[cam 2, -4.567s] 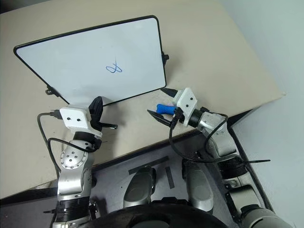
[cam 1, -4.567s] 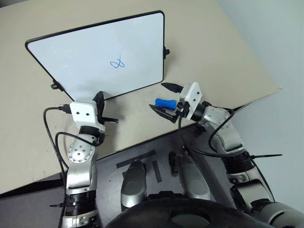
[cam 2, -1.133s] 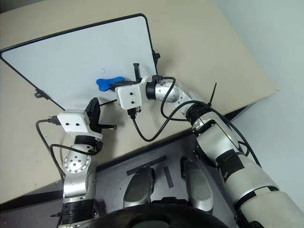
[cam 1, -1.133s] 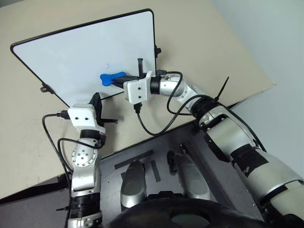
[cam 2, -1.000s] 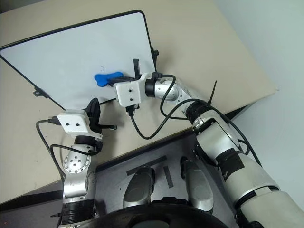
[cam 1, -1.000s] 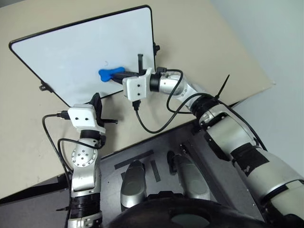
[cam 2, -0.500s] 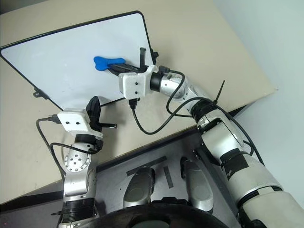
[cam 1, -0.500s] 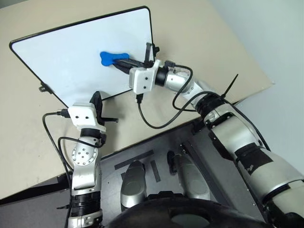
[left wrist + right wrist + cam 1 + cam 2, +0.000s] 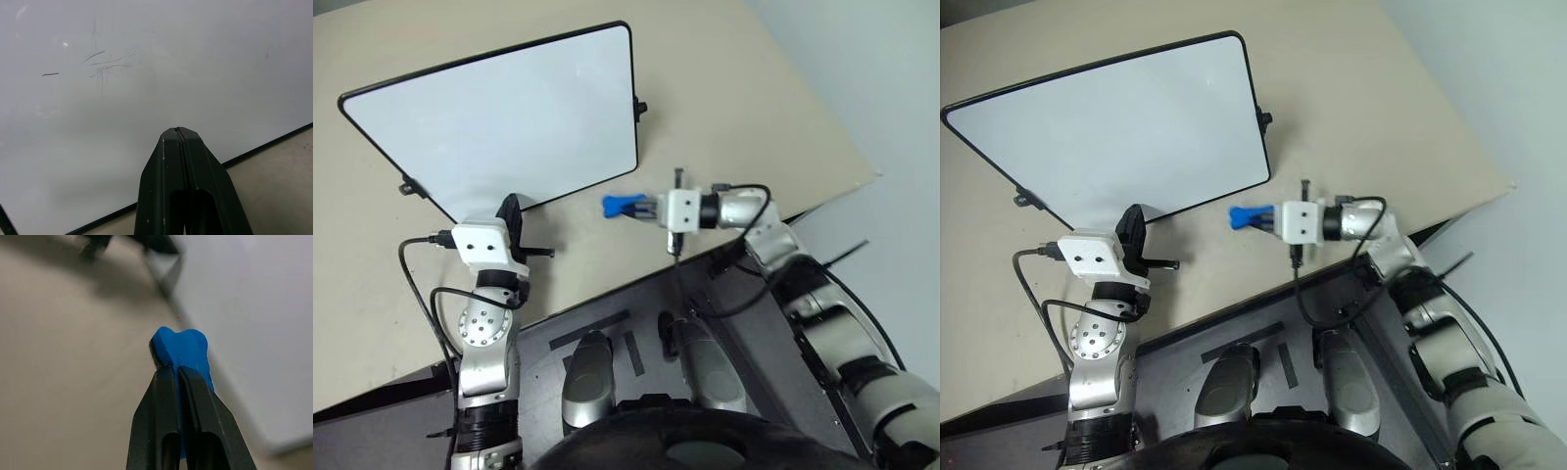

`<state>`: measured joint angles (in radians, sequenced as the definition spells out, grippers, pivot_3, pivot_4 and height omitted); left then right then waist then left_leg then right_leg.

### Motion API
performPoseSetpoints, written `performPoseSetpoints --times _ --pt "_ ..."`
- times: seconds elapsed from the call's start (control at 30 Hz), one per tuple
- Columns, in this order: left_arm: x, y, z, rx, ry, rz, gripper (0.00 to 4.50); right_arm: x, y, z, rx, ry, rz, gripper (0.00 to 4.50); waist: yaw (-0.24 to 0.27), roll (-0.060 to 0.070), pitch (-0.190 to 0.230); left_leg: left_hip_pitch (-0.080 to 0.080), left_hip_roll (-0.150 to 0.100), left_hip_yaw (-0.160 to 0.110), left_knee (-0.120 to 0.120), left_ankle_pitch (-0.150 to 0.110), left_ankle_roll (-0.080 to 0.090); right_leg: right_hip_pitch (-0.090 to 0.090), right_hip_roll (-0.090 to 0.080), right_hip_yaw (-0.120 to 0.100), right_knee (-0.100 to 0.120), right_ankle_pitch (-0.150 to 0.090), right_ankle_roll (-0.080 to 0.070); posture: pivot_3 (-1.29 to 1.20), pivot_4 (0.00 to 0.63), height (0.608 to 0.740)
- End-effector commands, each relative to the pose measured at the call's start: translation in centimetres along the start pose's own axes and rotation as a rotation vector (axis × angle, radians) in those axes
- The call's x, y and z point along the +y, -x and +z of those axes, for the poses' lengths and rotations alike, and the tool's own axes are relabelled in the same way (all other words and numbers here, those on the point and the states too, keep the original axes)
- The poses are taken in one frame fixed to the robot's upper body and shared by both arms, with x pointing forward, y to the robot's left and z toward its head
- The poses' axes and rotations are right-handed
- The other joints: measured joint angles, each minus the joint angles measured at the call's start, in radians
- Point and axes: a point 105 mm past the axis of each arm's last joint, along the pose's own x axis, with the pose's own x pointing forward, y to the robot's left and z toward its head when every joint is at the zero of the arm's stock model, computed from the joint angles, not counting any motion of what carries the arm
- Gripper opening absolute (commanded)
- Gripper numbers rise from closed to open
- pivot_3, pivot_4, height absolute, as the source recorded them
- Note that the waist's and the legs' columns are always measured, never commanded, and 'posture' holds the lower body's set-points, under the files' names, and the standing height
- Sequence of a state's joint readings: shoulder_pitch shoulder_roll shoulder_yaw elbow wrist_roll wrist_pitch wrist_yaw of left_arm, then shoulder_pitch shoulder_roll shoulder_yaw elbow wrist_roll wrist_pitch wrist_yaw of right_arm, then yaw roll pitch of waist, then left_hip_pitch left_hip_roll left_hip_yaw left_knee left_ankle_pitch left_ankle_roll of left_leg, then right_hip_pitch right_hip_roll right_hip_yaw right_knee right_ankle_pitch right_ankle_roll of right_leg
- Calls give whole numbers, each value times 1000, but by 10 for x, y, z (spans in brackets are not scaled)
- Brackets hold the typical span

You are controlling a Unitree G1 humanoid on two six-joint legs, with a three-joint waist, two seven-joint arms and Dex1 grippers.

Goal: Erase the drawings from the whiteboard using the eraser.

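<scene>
A: Silver metal arms, black bands at the joints, black cables looping off both wrists.

B: White blocks carry each gripper; left gripper point(image 9: 516, 211), right gripper point(image 9: 639, 207), black tapered fingers point(image 9: 161, 181).

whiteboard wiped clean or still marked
Mostly clean: the whiteboard shows no blue scribble in the eye views; the left wrist view shows faint dark streaks.

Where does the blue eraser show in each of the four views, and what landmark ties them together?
Left eye view: eraser just below the whiteboard's lower right corner, off the board, in the right gripper.
Right eye view: eraser at the same spot, below that corner.
Left wrist view: not in it.
Right wrist view: eraser between the jaws.
Shared landmark: the whiteboard's black frame.
</scene>
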<state>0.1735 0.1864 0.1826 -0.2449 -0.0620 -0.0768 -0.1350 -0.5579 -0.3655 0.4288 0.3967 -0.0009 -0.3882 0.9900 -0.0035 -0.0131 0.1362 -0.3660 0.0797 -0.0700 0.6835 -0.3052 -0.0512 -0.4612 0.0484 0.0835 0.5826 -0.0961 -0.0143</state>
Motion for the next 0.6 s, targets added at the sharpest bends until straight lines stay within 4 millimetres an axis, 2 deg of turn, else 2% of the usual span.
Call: performPoseSetpoints --times 0.03,0.13,0.23,0.37,0.4,0.43,0.5,0.53,0.6 --pt "-1 -5 15 -55 -1 -23 0 -9 0 16 -43 -5 -50 714 -7 0 0 1 0 1 0 0 0 0 0 0 0 1 0 0 150 740" --pt "0 -6 16 -57 -4 -27 0 -13 4 12 -20 -21 -101 1773 -9 0 0 6 -5 1 0 0 1 2 1 0 0 0 7 0 150 740" --pt "0 -5 16 -54 -11 -35 0 -14 3 15 -12 60 -137 2783 -9 0 0 13 -7 -1 -1 2 3 7 2 0 0 -1 9 0 150 740" --pt "3 -6 17 -54 -16 -39 0 -14 -4 20 -9 177 -161 2783 -10 0 1 16 -11 -6 -1 1 3 11 1 0 -2 -1 10 0 150 740" --pt "1 -6 18 -55 -16 -41 0 -15 -5 22 -12 231 -179 2783 -18 2 1 10 -11 -13 -3 1 3 13 -1 -3 -4 -1 9 0 150 740" --pt "1 -6 19 -55 -16 -43 0 -17 -7 24 -16 270 -193 2783 -22 1 1 6 -27 -43 -6 4 8 20 -10 -21 -10 -1 9 0 150 740" --pt "0 -4 19 -53 -17 -44 0 -17 -11 28 -50 240 -208 2783 -23 1 1 2 -56 -93 -16 11 14 24 -37 -55 -11 -5 4 0 150 740" --pt "1 -2 19 -49 -19 -43 0 -17 -13 30 -72 213 -219 2783 -23 1 0 1 -66 -107 -22 17 11 25 -47 -66 -9 -3 -6 0 150 740" --pt "3 1 19 -43 -22 -41 0 -16 -16 33 -92 181 -224 2783 -18 1 0 -3 -82 -130 -41 34 7 27 -76 -101 -6 -15 -23 0 150 740"
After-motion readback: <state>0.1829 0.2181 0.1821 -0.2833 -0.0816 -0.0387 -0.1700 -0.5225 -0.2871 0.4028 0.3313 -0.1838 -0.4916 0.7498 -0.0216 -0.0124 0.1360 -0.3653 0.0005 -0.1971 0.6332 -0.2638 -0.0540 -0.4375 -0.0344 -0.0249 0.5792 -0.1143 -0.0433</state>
